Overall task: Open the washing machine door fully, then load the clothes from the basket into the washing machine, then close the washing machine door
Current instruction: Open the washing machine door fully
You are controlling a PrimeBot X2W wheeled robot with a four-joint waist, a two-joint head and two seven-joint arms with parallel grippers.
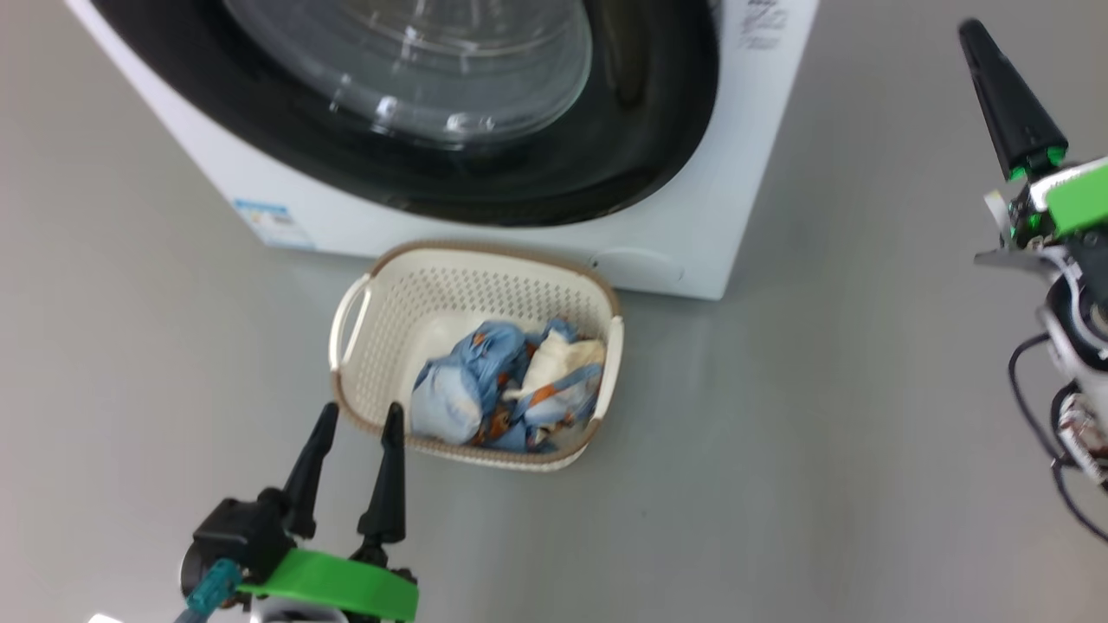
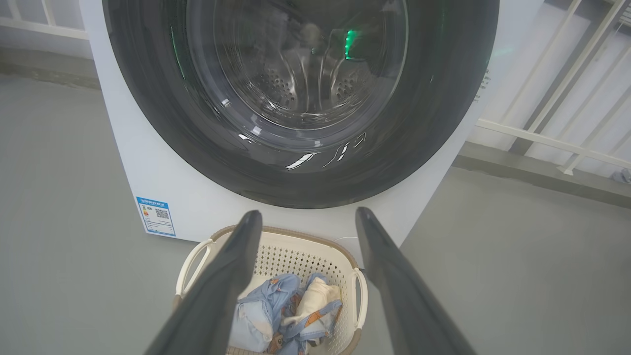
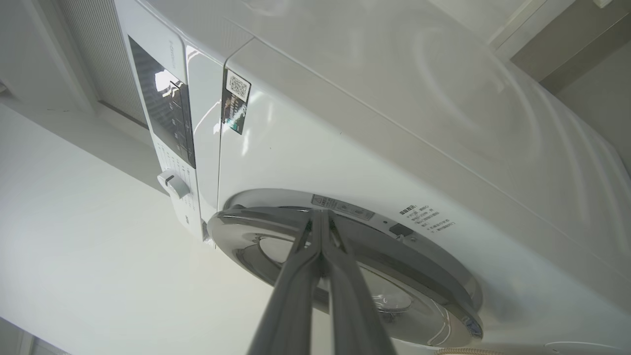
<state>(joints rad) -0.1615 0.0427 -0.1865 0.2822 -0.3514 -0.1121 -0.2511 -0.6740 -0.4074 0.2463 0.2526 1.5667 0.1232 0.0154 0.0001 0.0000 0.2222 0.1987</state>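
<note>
Right wrist view showed the right gripper (image 3: 320,219) clenched empty, aimed at the rim of the shut washing machine door (image 3: 419,281), probably to pry it; left gripper (image 1: 362,417) hung spread by the basket (image 1: 485,249) of clothes (image 1: 506,381)

washing machine door (image 2: 434,123) — shut | basket (image 1: 485,294) just before washing machine (image 1: 692,234) | clothes (image 1: 502,381) — bundled inside

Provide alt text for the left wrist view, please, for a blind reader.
The washing machine door, black-rimmed and shut, faces the camera; below it on the grey floor the basket holds the clothes, between the fingers of the open left gripper.
</note>
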